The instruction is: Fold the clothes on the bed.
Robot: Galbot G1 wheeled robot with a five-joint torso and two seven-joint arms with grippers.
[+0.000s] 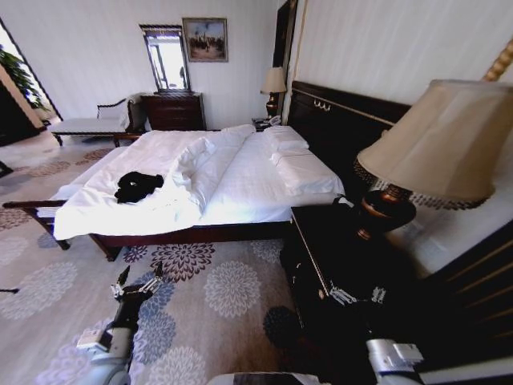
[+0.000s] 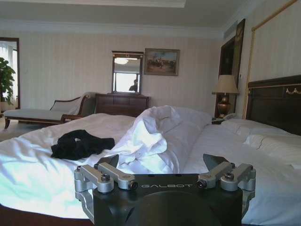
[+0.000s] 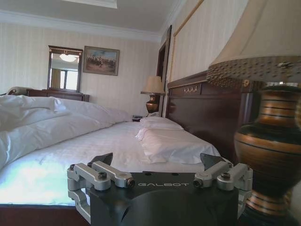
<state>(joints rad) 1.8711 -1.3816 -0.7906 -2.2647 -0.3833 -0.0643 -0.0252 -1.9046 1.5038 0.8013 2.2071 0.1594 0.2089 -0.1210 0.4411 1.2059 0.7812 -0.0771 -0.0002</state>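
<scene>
Black T-shirt (image 1: 138, 186) crumpled on bed (image 1: 240, 188), end effectors apart

Daylight enters from a window (image 1: 10, 64) on the robot's far left and whitens the duvet (image 1: 96, 210) ahead of the left gripper (image 1: 138, 281), washing out its folds. The nightstand (image 1: 337, 265) around the right gripper (image 1: 353, 295) sinks into deep shadow. The head view bends strongly at its edges, and the lampshade (image 1: 445, 140) above the right gripper looms soft and blurred.
</scene>
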